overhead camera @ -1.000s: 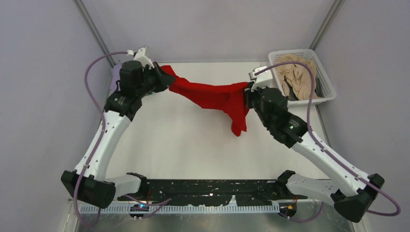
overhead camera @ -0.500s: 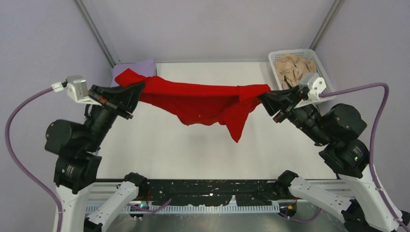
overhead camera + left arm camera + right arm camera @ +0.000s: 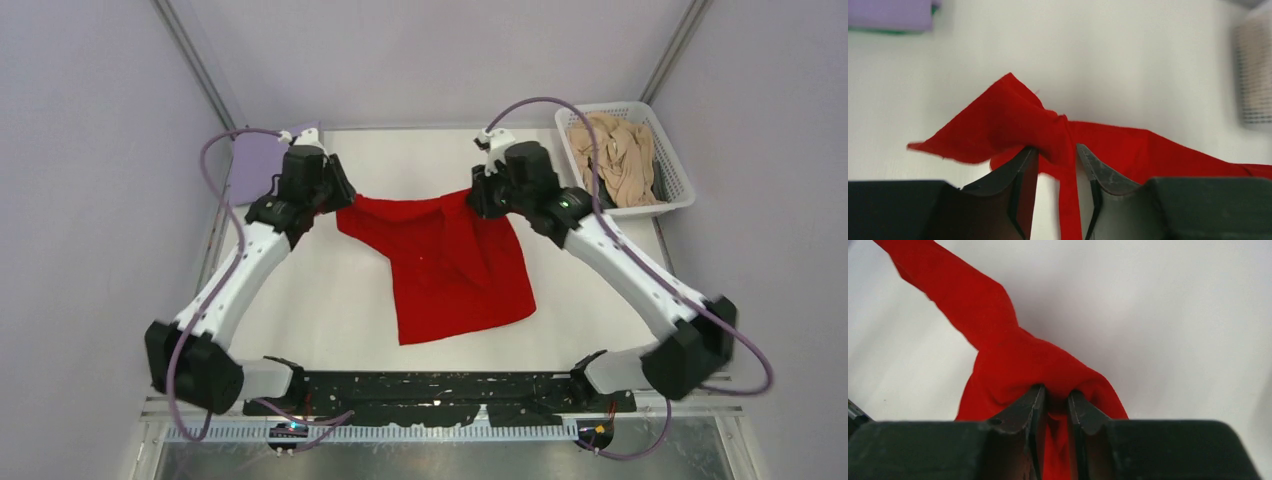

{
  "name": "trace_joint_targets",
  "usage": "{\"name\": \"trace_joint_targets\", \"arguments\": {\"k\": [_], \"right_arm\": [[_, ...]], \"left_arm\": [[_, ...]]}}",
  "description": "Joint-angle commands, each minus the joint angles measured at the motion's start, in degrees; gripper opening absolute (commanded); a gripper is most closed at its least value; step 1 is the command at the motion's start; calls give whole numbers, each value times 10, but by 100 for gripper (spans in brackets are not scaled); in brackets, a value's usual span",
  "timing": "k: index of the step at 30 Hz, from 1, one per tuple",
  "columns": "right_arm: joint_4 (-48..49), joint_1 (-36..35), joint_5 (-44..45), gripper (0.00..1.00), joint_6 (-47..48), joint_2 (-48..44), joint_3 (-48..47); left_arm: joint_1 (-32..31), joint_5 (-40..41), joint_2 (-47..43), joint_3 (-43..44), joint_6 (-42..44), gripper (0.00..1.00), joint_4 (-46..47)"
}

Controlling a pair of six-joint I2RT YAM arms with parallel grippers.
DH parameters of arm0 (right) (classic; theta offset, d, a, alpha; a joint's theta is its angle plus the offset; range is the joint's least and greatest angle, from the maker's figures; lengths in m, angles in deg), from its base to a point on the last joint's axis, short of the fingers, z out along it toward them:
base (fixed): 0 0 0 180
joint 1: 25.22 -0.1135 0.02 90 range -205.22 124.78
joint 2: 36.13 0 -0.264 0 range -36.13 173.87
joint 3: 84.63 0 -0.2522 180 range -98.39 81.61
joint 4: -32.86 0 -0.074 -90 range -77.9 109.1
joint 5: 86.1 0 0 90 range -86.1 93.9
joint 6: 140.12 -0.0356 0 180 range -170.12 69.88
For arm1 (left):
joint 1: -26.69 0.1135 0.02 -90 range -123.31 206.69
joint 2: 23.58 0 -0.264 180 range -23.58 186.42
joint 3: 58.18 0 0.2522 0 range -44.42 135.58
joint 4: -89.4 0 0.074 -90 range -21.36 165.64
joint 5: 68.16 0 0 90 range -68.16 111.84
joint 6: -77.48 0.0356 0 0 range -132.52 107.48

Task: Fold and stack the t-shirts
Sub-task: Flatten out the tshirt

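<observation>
Lowered red t-shirt (image 3: 450, 265) drapes table (image 3: 330, 310); wrist views reveal jaws releasing it.

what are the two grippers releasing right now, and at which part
Both release the red t-shirt: the left gripper lets go of bunched cloth at its far left corner, the right gripper at its far right corner.

White lattice basket (image 3: 676, 175) at the far right corner of the white table (image 3: 330, 300), grey walls (image 3: 90, 150) around
</observation>
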Motion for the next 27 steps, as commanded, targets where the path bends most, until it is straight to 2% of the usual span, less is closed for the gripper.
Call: {"name": "trace_joint_targets", "arguments": {"k": [1, 3, 4, 6, 7, 8, 11, 16, 20, 23, 27], "right_arm": [[23, 55, -119, 36, -45, 179, -5], [3, 64, -117, 52, -44, 251, -44], [-5, 65, -103, 56, -43, 283, -70], [-17, 66, -55, 84, -46, 298, -86], [-13, 66, -23, 94, -48, 294, -85], [-8, 67, -9, 98, -55, 278, -72], [35, 72, 76, 96, -76, 200, -20], [62, 95, 185, 95, -147, 70, 126], [58, 133, 191, 95, -202, -34, 244], [55, 171, 178, 95, -235, -113, 336], [54, 209, 148, 95, -263, -178, 407]], "left_arm": [[44, 43, 150, 18, -26, 48, -80], [61, -14, 196, 38, -26, 76, -80], [62, -28, 206, 45, -24, 95, -76], [61, -44, 201, 46, -21, 100, -65], [60, -56, 191, 40, -18, 100, -52], [59, -77, 178, 32, -17, 100, -40], [37, -128, 142, 5, -13, 100, -4], [-46, -161, 139, -12, -16, 100, -10], [-110, -212, 182, -14, -42, 100, 8], [-162, -221, 232, 2, -49, 100, 18], [-217, -240, 292, 39, -61, 100, 32]]}}
